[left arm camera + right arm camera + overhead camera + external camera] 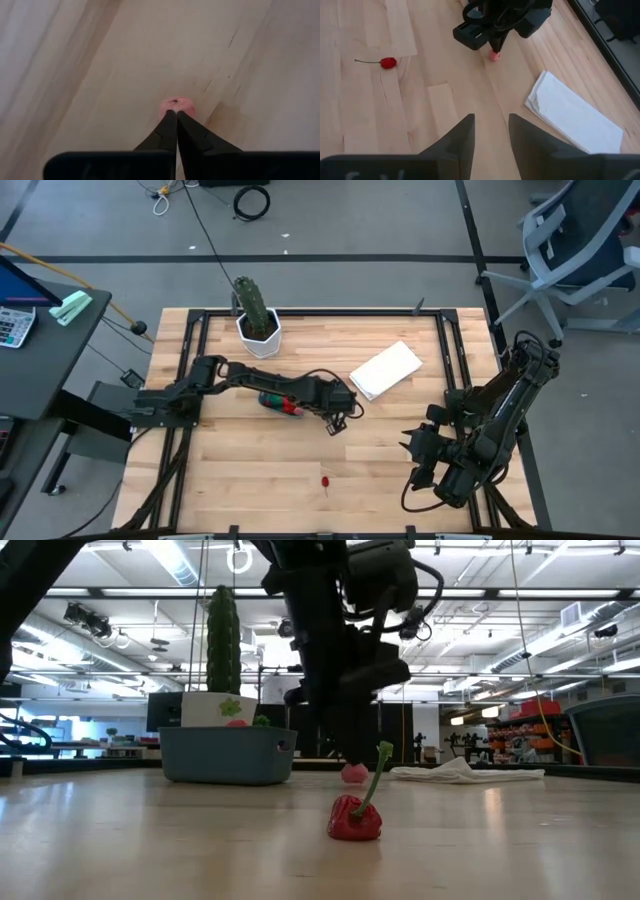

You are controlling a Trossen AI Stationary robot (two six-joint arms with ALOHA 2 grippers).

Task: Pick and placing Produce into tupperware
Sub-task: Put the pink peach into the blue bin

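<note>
Wooden planks run across the whole table, and nearest the front edge you have one red pepper (354,819) with a long green stem lying loose, well apart from both arms and from the teal tub (228,755); that piece is plainly still to be collected. Your right gripper (490,135) waits off to the right side of the table, its fingers partly spread with nothing between them, pointing toward the middle. Farther in, at mid-table, your left gripper (176,116) is down at the boards with its fingers pinched together; their tips sit against the near side of a small pink piece (176,104), and the piece is not caught between them, merely touched. Just left of that gripper, the teal tub stands on the boards, largely hidden under the arm from above, and a pink piece (236,723) and a green piece (261,721) peek over its rim, so some produce seems to be in already. Behind it is the cactus (252,301) in its white pot, and to the right a folded white cloth (386,369). My reading: you are partway through, with at least the pink piece and the red pepper left to go in.
</note>
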